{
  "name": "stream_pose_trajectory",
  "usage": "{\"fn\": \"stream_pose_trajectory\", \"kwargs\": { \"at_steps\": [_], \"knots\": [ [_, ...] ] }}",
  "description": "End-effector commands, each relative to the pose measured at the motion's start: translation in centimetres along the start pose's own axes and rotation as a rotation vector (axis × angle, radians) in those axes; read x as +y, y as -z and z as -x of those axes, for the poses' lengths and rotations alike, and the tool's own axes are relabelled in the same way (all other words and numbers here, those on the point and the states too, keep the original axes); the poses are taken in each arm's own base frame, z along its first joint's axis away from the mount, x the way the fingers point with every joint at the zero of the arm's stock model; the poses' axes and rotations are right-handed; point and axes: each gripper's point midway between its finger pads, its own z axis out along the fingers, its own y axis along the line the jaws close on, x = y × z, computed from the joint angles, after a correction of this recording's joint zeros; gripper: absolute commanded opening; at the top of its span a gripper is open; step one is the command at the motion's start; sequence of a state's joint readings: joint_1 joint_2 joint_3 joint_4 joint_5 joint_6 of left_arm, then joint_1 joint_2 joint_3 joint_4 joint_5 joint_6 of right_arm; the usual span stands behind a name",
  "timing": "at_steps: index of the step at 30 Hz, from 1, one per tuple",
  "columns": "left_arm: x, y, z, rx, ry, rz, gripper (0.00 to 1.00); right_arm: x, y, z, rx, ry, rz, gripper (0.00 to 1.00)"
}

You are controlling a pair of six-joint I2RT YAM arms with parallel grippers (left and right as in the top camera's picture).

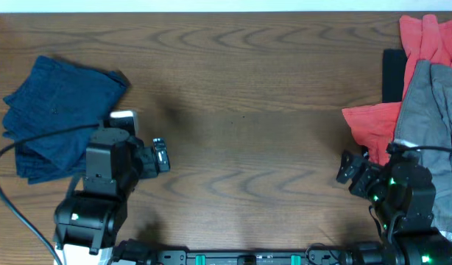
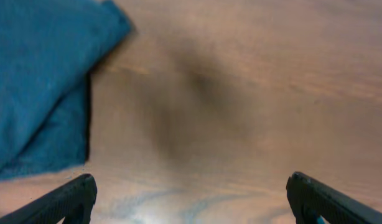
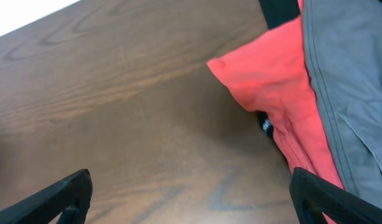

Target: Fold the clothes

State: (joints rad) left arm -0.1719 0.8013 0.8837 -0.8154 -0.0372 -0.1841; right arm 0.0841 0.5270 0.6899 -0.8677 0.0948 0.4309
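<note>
A folded navy-blue garment [image 1: 60, 110] lies at the table's left; it fills the upper left of the left wrist view [image 2: 38, 81]. A red garment [image 1: 373, 125] and a grey garment [image 1: 432, 110] lie heaped at the right edge, and both show in the right wrist view, red [image 3: 265, 81] and grey [image 3: 353, 74]. My left gripper [image 1: 161, 154] is open and empty, just right of the navy garment; its fingers frame bare wood [image 2: 191, 199]. My right gripper [image 1: 347, 168] is open and empty, just below-left of the red garment's corner, over bare wood [image 3: 191, 199].
A black flat object [image 1: 392, 73] lies under the red garment at the right, also seen in the right wrist view [image 3: 275, 12]. A black cable [image 1: 20, 143] crosses the navy garment. The wooden table [image 1: 241, 110] spans the view between the arms.
</note>
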Motion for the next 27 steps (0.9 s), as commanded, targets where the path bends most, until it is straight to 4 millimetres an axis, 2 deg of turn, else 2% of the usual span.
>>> {"fn": "stream_pose_trajectory", "kwargs": {
  "at_steps": [1, 5, 17, 22, 27],
  "knots": [
    [0.7, 0.1, -1.0, 0.027, 0.010, 0.033, 0.98, -0.6, -0.1, -0.7, 0.019, -0.010, -0.031, 0.99],
    [0.9, 0.1, -1.7, 0.056, 0.007, 0.041, 0.98, -1.1, -0.1, -1.7, 0.058, -0.005, -0.049, 0.99],
    [0.9, 0.1, -1.7, 0.056, 0.007, 0.041, 0.98, -1.4, 0.0, -2.4, 0.084, -0.001, -0.062, 0.99],
    [0.9, 0.1, -1.7, 0.056, 0.007, 0.041, 0.98, -1.7, 0.2, -3.4, 0.125, 0.002, -0.069, 0.99],
    [0.9, 0.1, -1.7, 0.056, 0.007, 0.041, 0.98, -1.5, 0.2, -2.1, 0.037, 0.046, -0.047, 0.99]
  ]
}}
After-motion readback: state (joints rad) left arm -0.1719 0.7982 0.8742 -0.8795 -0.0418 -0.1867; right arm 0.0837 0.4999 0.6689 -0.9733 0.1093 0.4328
